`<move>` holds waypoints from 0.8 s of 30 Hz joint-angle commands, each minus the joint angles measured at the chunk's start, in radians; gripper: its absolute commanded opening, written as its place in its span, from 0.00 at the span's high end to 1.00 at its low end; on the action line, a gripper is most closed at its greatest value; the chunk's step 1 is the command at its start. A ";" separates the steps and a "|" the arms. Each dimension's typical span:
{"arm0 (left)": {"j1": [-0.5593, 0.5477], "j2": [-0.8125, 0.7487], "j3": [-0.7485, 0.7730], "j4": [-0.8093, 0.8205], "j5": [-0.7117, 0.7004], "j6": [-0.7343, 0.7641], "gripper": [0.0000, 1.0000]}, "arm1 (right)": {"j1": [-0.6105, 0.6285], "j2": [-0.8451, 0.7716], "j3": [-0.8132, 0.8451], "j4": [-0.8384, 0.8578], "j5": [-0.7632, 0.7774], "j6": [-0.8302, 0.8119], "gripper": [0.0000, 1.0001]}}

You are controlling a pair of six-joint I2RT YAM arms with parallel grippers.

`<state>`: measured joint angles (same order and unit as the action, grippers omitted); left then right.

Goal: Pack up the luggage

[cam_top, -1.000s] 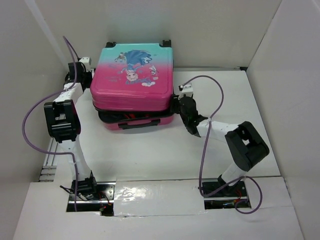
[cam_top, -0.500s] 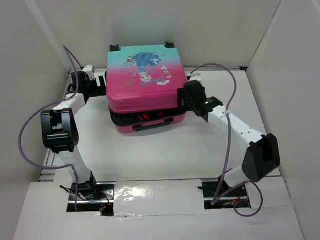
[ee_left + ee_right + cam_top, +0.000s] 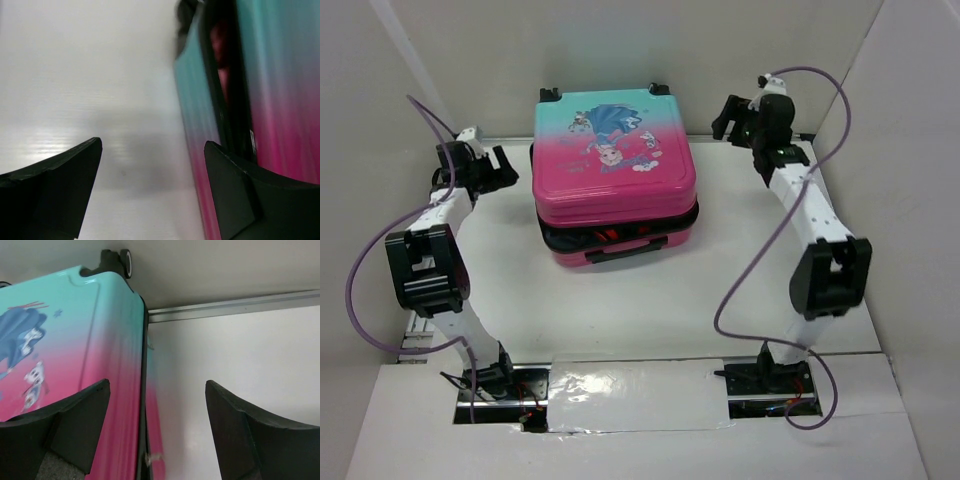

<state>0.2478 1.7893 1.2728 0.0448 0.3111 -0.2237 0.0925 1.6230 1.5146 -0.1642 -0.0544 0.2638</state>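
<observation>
The luggage point(image 3: 613, 165) lies flat at the back middle of the table, teal-to-pink lid with a cartoon print on top, black wheels toward the back wall. Its two halves stand slightly apart along the front, showing a dark gap with something red inside. My left gripper point(image 3: 500, 168) is open and empty just left of the case; the left wrist view shows the case's side point(image 3: 272, 100) and its dark gap beside the right finger. My right gripper point(image 3: 728, 118) is open and empty, raised beyond the case's back right corner, which shows in the right wrist view point(image 3: 75, 340).
White walls enclose the table on the left, back and right. A metal strip point(image 3: 235, 304) runs along the foot of the back wall. Purple cables point(image 3: 735, 300) loop from both arms. The arm bases sit at the near edge.
Both grippers have drawn away from the case's sides: the right swung up and back to the far right corner, the left moved outward to the left. The case shifted slightly right earlier and now lies still.
</observation>
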 commanded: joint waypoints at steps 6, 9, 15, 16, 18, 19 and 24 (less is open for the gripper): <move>0.008 0.125 0.249 -0.210 -0.347 -0.161 0.04 | 0.002 0.429 0.200 0.129 -0.105 -0.017 0.16; -0.002 0.169 0.240 -0.163 -0.307 -0.219 0.04 | 0.003 0.582 0.329 0.120 -0.159 0.006 0.18; -0.056 0.323 0.419 -0.304 -0.454 -0.368 0.04 | 0.003 0.731 0.447 0.149 -0.214 0.110 0.18; -0.065 0.370 0.474 -0.322 -0.463 -0.381 0.04 | 0.012 0.753 0.461 0.149 -0.234 0.127 0.18; -0.079 0.410 0.516 -0.344 -0.454 -0.414 0.04 | 0.025 0.804 0.475 0.160 -0.295 0.150 0.20; -0.094 0.427 0.548 -0.353 -0.436 -0.414 0.04 | 0.048 0.804 0.475 0.187 -0.312 0.150 0.20; -0.157 0.533 0.654 -0.353 -0.354 -0.398 0.03 | 0.110 0.766 0.336 0.196 -0.274 0.126 0.21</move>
<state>0.1246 2.2795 1.8427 -0.3103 -0.1001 -0.6048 0.1314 2.4126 1.9060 -0.0166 -0.2890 0.3782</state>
